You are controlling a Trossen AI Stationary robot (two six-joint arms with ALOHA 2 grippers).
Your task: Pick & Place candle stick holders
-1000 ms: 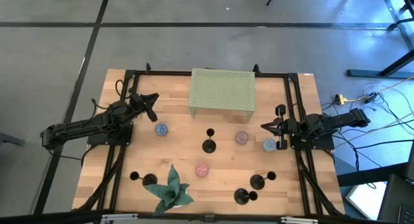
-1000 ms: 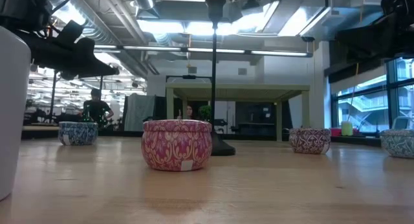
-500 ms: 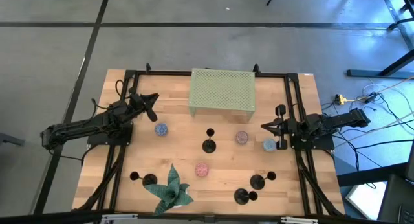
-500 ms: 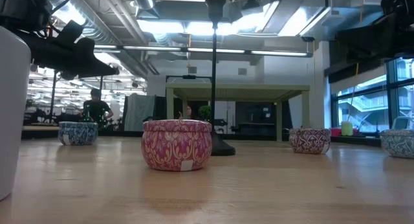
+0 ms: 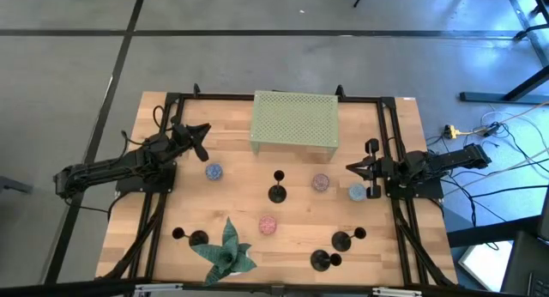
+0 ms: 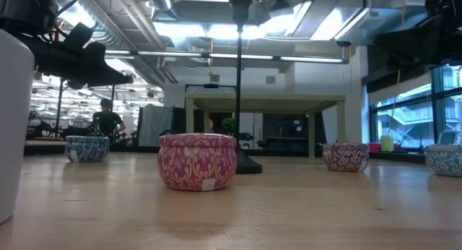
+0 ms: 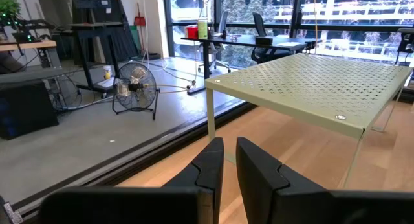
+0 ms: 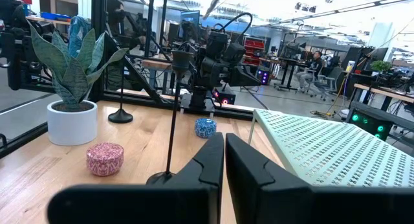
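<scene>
left hand (image 5: 199, 139) near shelf (image 5: 294, 119), shut | right hand (image 5: 360, 168) table edge, shut

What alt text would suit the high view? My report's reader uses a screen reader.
Overhead view of a wooden table with four black candle stick holders, a green mesh shelf, four small tins and a potted plant; the left gripper and right gripper wait at opposite sides.

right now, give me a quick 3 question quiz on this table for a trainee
1. True or false: the right tool grips a candle stick holder.
2. How many small tins lie on the table? A) two B) four C) six
3. Fill in: the tall candle stick holder stands in front of the green mesh ____.

Key: 1 false, both tools look shut and empty; the left tool waits too. 2 B. 3 shelf.
</scene>
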